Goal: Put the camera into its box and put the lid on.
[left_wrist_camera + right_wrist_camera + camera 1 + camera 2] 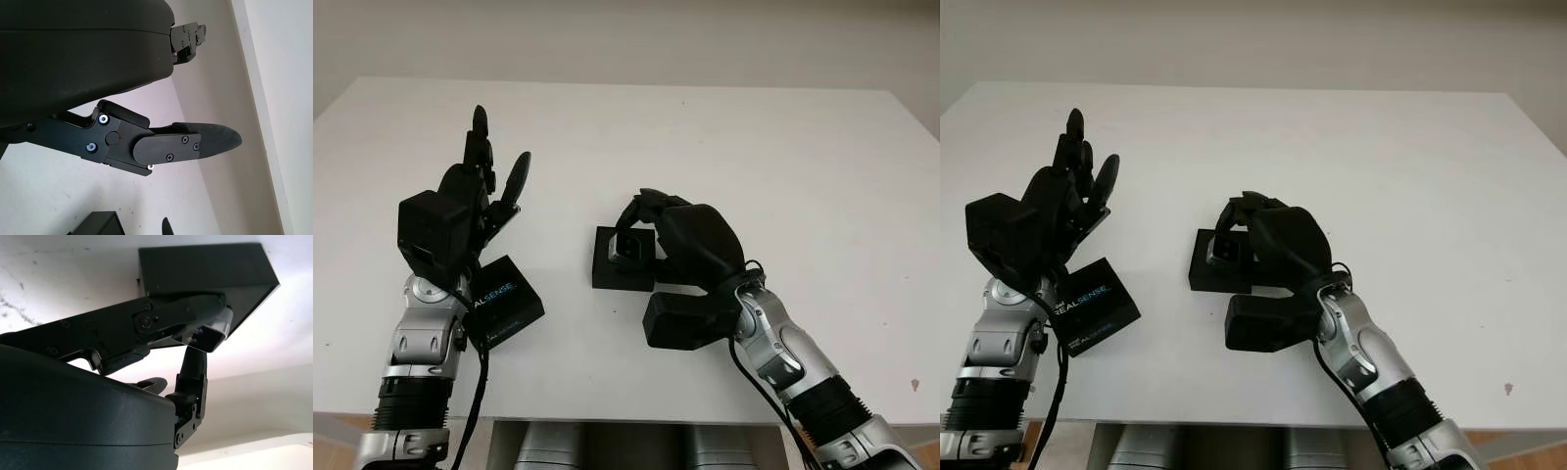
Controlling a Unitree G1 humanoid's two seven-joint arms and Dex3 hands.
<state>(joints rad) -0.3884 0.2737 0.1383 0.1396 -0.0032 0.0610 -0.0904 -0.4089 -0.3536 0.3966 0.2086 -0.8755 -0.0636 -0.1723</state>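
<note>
Camera (628, 245): small silvery-grey bar with a dark face, held tilted over the box at frame centre, pinched in the curled fingers of the right hand (690, 240). Box (617, 262): black, square, low-walled, flat on the table (724, 147), centre of frame, partly under that hand. Lid (502, 300): flat black square with white and blue lettering on top, lying flat and rotated at lower left of frame, well apart from the box, one edge hidden behind the left forearm
</note>
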